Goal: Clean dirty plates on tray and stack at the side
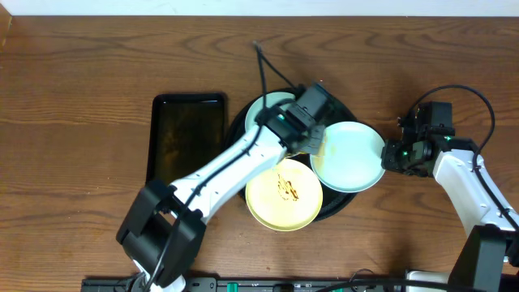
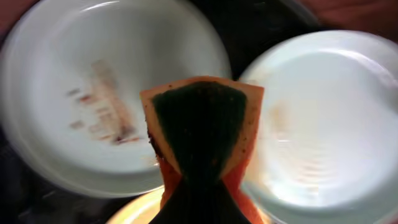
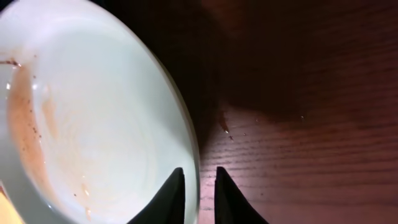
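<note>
Table: brown wood, filling the frame.
Side tray: black rectangle, left of centre, just beside the tray.
Tray: round, black, centre; all three plates on or over it.
Left gripper: clamped on the sponge, above the gap between the two mint plates.
Left plate: upper centre, brown streaks in its middle.
Yellow plate: lower centre, smeared.
Right plate: right of centre, overhanging the tray's rim; faint smears.
Right gripper: narrow, its fingers open astride the right plate's rim.
Risk: likely a thin pinch; sponge pressure could pivot the right plate loose and drop it on the table, or the sponge could shove the left plate.
Axis: right plate is round, so none; it faces up, edge between the fingers toward frame right. Tilt: cannot tell.
</note>
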Robot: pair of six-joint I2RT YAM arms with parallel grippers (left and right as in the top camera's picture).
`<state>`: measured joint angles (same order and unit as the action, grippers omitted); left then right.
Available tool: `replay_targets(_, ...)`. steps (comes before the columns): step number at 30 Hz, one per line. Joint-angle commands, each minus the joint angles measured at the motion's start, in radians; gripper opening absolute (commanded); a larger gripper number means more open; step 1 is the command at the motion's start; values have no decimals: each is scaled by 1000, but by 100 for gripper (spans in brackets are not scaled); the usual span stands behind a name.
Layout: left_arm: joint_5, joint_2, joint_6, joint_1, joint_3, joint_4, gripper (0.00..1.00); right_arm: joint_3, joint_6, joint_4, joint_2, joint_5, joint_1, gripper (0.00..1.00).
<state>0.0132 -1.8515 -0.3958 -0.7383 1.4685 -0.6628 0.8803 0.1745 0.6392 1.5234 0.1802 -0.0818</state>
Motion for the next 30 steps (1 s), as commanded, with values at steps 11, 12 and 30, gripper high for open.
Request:
replay_targets(11, -31, 5, 35, 120, 2, -45, 8, -30, 6, -13, 7, 56, 40, 18)
replay_targets(12, -31, 6, 35, 120, 2, -50, 7, -38, 8, -14, 7, 56, 41, 18)
replay_targets(30, -31, 5, 35, 120, 2, -118, 7, 114, 41, 72, -58, -66, 34, 1)
